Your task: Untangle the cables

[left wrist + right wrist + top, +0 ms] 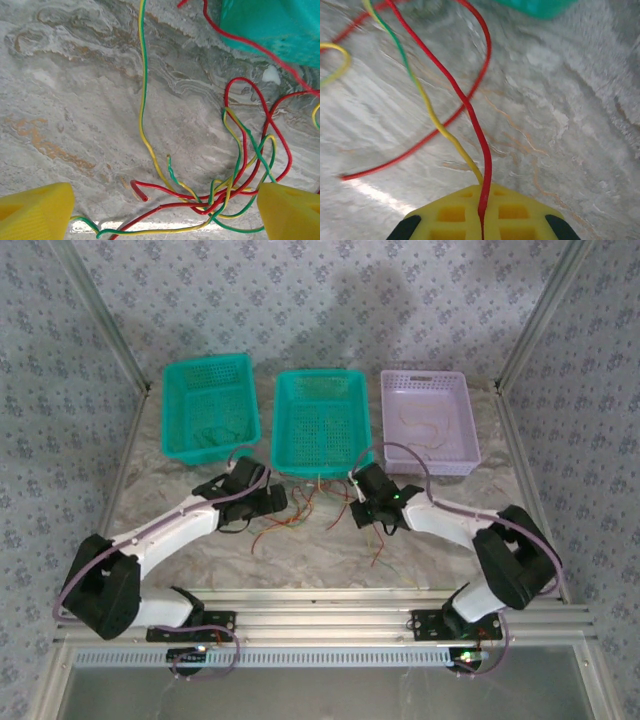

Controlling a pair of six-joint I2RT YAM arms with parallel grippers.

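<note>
The right end effector (482, 212) has its yellow fingers (450, 215) pressed together on a red cable (470, 110), which runs straight into the seam between them; a yellow-green cable (427, 107) reaches the same tip, though I cannot tell whether it is pinched too. The cables (310, 512) lie in loose loops of red, green and yellow on the table (300, 565), between the two end effectors and just in front of the middle basket (283, 425). The left end effector (160, 220) stands wide open and holds nothing, one yellow finger on each side of the tangle (220, 195), where red and yellow-green strands cross on the marbled top. Behind them three baskets stand in a row at the far side of the table: the left basket (172, 410) and the middle one are teal, and the lilac basket (468, 425) on the right has a pale cable (420, 425) lying in it
</note>
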